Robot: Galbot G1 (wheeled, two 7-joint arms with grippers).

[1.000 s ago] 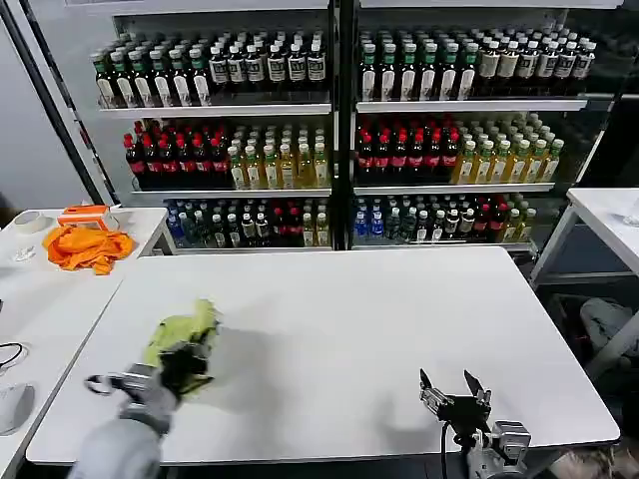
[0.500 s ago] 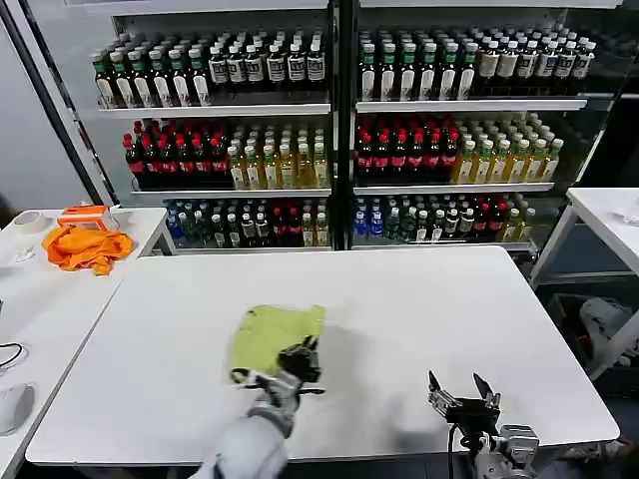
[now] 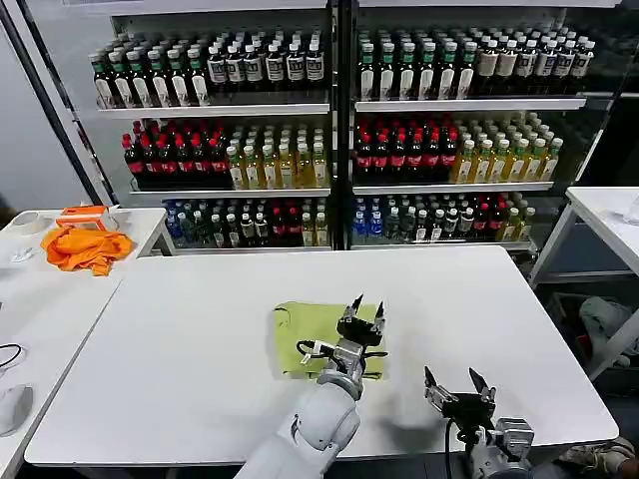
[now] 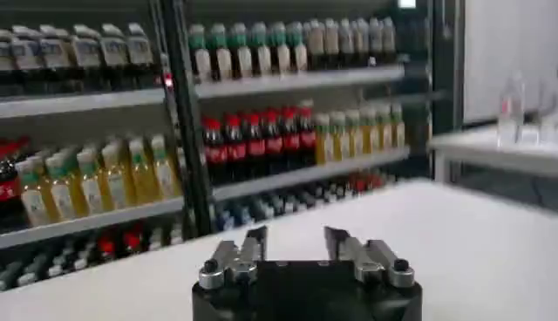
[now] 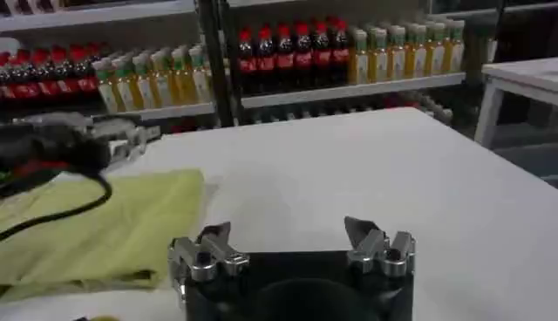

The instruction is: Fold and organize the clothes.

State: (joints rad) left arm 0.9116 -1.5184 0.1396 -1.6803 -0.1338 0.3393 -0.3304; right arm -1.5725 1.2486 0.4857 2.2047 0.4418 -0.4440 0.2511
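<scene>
Shirt point(image 3: 312, 329) slid from bench's point(image 3: 180, 329) left to centre w/ left hand point(image 3: 364, 311), now spread, empty. Soft, light; pinch a hem edge. Right hand point(image 3: 456, 382) spread, idle.

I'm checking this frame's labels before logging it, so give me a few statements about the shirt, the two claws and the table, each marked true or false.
1. The green shirt lies flat on the white table. True.
2. The left claw is shut on the shirt. False: its fingers are open, above the shirt's right part, holding nothing.
3. The right claw is open, near the table's front edge and apart from the shirt. True.
4. The orange cloth lies on top of the shirt. False: it sits on a separate table to the far left.
5. The shelves behind the table hold bottles. True.
</scene>
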